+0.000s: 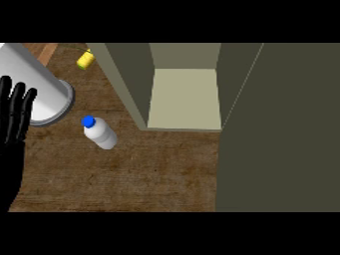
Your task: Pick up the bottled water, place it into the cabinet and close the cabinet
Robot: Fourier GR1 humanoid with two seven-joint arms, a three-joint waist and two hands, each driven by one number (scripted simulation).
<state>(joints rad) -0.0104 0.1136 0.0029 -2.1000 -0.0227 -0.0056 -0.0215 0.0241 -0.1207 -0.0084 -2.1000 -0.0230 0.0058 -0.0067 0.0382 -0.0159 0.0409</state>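
The water bottle (101,132) is white with a blue cap and stands on the brown wooden counter (113,174), just left of the cabinet. The olive cabinet (183,99) is open, showing a pale shelf inside; its door (286,129) swings out toward me and fills the right side of the view. My left hand (3,129) rests at the left edge, black, fingers straight and pointing up, well left of the bottle and not touching it. My right hand does not show.
A large white cylindrical container (25,79) stands at the top left, partly behind my left hand. A small yellow object (85,60) lies at the back, near the cabinet's left wall.
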